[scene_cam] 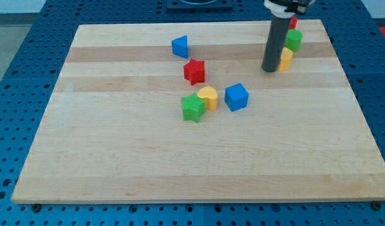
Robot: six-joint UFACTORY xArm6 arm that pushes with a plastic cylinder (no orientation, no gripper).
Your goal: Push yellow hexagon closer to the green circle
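The yellow hexagon [285, 59] lies near the view's top right, only its left edge hidden behind my rod. The green circle [295, 40] sits just above and right of it, nearly touching it. My tip [269, 69] rests on the board against the hexagon's lower left side. A red block [293, 22] peeks out above the green circle, partly hidden by the rod.
A blue triangle-like block [180, 46], a red star [194, 71], a yellow heart [208, 97], a green star [192, 107] and a blue cube [236, 96] lie around the board's middle. The board's right edge [343, 69] is close to the green circle.
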